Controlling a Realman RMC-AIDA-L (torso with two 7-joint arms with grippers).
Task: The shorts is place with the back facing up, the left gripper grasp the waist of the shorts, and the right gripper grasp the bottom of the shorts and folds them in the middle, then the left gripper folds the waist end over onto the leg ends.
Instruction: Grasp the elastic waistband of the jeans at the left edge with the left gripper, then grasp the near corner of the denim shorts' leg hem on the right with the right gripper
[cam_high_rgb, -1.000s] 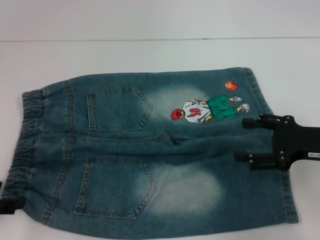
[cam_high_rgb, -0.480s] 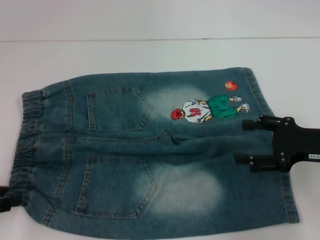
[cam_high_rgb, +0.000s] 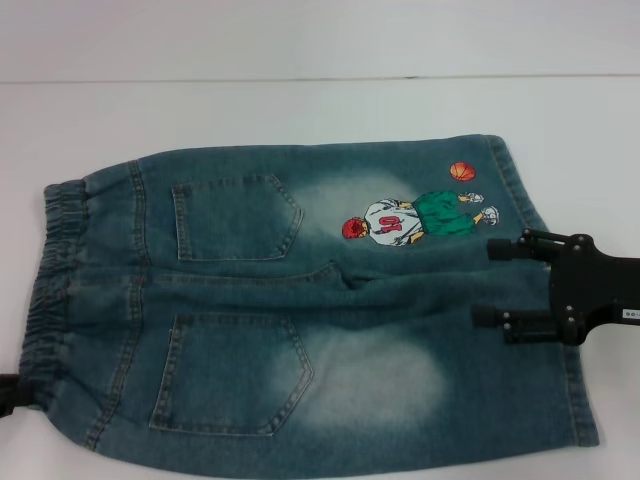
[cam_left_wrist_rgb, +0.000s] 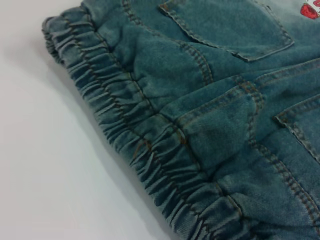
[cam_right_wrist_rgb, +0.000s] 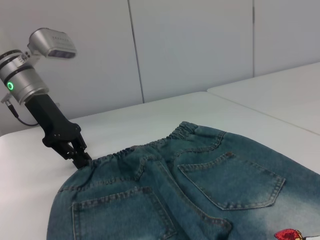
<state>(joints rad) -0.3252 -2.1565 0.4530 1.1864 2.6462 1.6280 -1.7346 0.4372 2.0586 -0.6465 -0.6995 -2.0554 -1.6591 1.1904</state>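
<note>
The right gripper (cam_high_rgb: 485, 283) hovers spread over the leg ends (cam_high_rgb: 560, 300); the left gripper (cam_right_wrist_rgb: 77, 154), fingers closing, touches the shorts' (cam_high_rgb: 300, 300) one waist (cam_high_rgb: 50, 290).

White tabletop (cam_high_rgb: 300, 110) under even light, pale panelled wall (cam_right_wrist_rgb: 190, 45) with vertical seams behind.

White table (cam_high_rgb: 300, 110); shorts (cam_high_rgb: 300, 310) flat, seemingly unfolded.

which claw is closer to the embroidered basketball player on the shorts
Right. The right claw hovers over the leg ends just beside the basketball player; the left claw is at the waist, across the shorts.
</note>
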